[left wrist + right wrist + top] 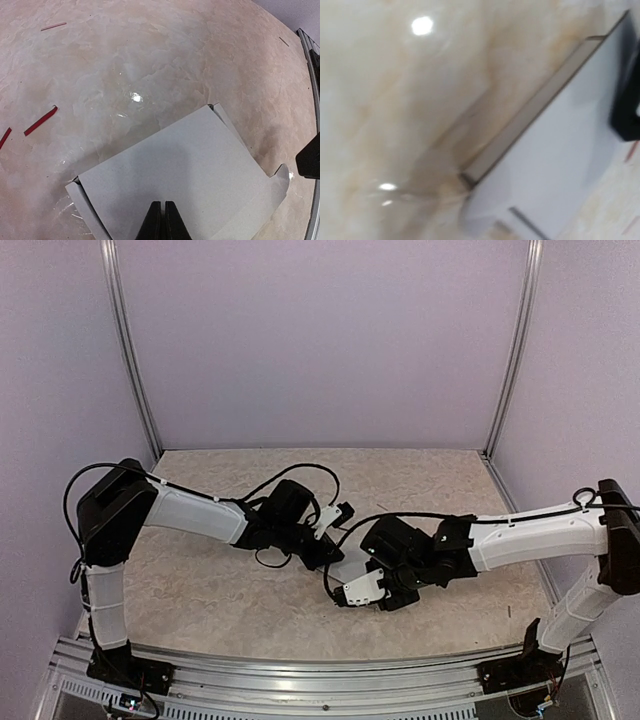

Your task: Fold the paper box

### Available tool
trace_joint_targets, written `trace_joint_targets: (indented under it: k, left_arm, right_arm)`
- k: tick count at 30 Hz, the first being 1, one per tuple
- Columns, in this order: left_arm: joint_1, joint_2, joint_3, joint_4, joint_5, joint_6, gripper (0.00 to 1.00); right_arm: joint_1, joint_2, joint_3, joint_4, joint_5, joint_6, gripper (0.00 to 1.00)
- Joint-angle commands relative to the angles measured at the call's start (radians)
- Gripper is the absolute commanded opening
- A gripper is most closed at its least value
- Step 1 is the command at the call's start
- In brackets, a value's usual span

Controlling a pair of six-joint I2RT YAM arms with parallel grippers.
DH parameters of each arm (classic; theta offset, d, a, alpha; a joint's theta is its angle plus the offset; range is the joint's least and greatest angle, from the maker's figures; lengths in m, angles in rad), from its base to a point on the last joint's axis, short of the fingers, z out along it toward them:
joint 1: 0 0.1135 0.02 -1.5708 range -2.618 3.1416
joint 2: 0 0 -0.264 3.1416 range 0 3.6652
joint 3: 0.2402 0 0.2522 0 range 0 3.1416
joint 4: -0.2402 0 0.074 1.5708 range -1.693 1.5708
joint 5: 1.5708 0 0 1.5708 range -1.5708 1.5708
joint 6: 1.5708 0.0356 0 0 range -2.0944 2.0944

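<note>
Roughly mid-counter, between the two arms, lies the paper box [187,170]: thin matte card, pale grey-white. One broad flat panel faces up. Narrow flaps are turned at its left and right ends, and a small tab with a curved notch sits at the right near corner. The right wrist view is blurred but shows a raw brownish cut edge along one raised side and a thin dark slot low down.

Left gripper [162,205]: jaws clenched tight, black tips together over the panel's near edge. Cannot tell whether a layer of card is pinched between them. Right gripper [372,585]: close against the box's right side. Cannot tell how its jaws stand.

Counter [125,60]: glossy beige marbled surface with light glare spots. Open room far and left of the box. Thin red strips [41,121] lie well left of it. Lilac walls [320,330] close the far side and both flanks, and a ribbed metal rail [320,680] runs along the near edge.
</note>
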Motion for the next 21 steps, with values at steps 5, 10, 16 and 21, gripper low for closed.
trace_joint_targets:
  k: [5,10,16,21]
  left_arm:
    - [-0.022,0.036,-0.011,-0.007,-0.016,0.003,0.05]
    - [-0.024,0.025,-0.006,-0.008,-0.018,0.006,0.06]
    - [-0.024,0.01,0.008,-0.02,-0.029,0.017,0.06]
    - [-0.024,-0.013,-0.011,-0.014,-0.036,0.011,0.08]
  right_arm:
    - [-0.103,-0.066,-0.012,-0.112,-0.108,0.014,0.49]
    - [-0.199,-0.054,0.024,-0.053,-0.121,0.0,0.47]
    - [-0.297,0.048,0.125,0.016,-0.21,0.076,0.45]
    - [-0.351,0.116,0.204,0.037,-0.326,0.194,0.46]
